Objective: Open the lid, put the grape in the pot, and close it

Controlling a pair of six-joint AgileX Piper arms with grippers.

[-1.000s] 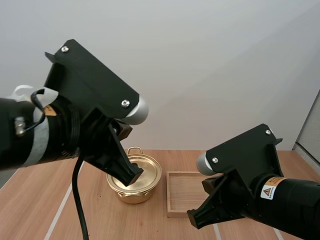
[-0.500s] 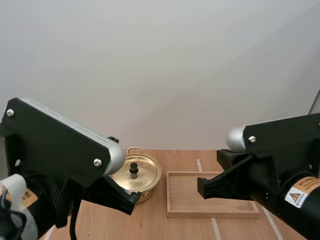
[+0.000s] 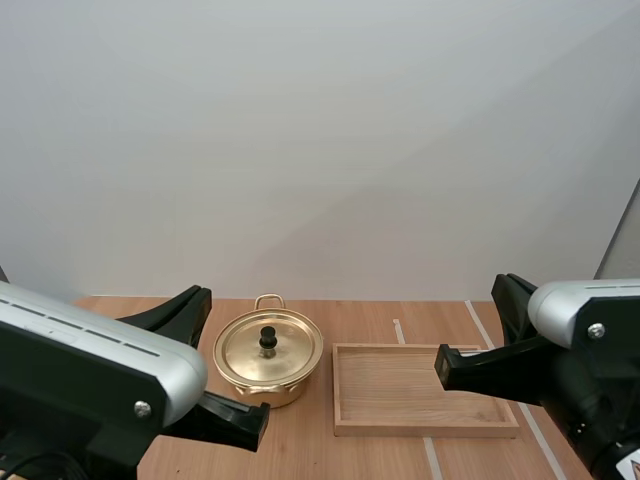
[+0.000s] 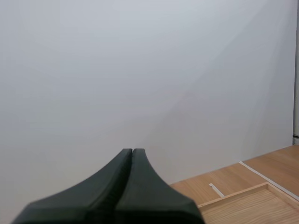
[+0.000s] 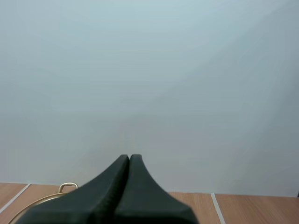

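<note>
Golden round metal pot (image 3: 264, 391), black-knobbed lid (image 3: 246, 352) on, sits by the wooden table (image 3: 300, 445) far edge beside a shallow wooden tray (image 3: 400, 388); my left gripper (image 4: 132, 154) and right gripper (image 5: 129, 159) are pressed closed, empty.

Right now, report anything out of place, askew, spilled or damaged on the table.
Nothing stands out. The lid sits level on the pot, the wooden tray lies flat and square beside it, and nothing is spilled on the table. The left gripper and right gripper are shut on nothing.
</note>
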